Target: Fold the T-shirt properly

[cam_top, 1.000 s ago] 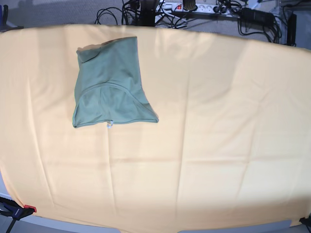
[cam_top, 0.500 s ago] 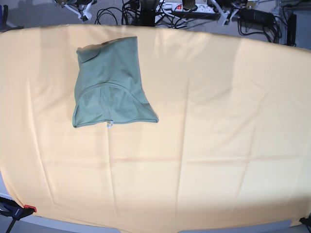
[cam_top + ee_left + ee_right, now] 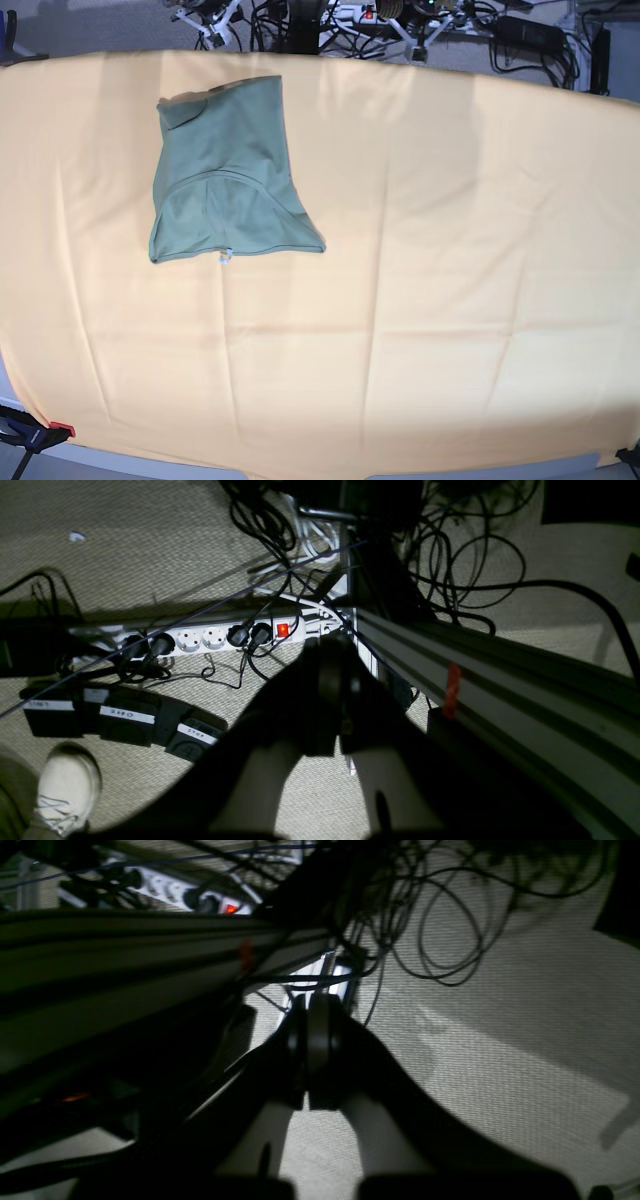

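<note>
Desk bare in its near half. T-shirt lies far-left, long axis near-to-far. Beyond far edge: right claw nearer the shirt, left claw farther right. Both pinched closed, holding nothing.

In the base view the T-shirt lies folded on the cloth that covers the table, in the far left part, well apart from the right side. A small tag sticks out at its near edge. Behind the table's far edge, cables lie on the floor. In the left wrist view a power strip lies on the carpet, left of a metal rail, with a shoe at the lower left
</note>
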`<state>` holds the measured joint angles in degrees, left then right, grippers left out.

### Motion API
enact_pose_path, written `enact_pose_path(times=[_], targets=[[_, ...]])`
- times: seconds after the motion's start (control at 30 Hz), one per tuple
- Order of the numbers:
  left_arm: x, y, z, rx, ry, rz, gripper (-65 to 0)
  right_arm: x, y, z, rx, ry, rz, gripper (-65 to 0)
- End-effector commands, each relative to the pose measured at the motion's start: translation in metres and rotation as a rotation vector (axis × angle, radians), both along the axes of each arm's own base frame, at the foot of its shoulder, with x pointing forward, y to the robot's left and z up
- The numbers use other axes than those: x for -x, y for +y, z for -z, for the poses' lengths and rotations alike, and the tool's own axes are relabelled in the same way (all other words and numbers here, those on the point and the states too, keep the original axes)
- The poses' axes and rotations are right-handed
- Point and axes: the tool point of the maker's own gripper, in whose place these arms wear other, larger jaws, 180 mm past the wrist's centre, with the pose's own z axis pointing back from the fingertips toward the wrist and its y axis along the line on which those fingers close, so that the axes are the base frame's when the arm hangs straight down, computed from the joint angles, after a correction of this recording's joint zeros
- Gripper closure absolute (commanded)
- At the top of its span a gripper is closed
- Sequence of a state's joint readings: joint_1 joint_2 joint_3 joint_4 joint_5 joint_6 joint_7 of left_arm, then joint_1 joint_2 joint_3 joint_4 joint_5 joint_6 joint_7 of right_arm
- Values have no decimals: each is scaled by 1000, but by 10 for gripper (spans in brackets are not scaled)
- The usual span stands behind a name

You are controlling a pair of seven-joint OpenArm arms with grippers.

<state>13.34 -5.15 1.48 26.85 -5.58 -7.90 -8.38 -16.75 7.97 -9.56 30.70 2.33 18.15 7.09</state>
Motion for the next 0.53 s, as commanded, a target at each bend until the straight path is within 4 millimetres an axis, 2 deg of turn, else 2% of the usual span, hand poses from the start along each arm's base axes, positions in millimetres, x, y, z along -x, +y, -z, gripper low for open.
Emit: enact_pose_path(times=[0.0,0.27,0.37,0.5], targets=[[-1,1,-1,0,-13,-10,0,-1,-7,-1,10,-12,5,0],[21,4,4,-4,46,-29,0,7,1,0,3,2,10,0],[18,5,4,3,41,-60,0,8,4,0,0,8,9,0],[14,-6,4,21,35,-71,0,7,5,0,-3,7,10,0]])
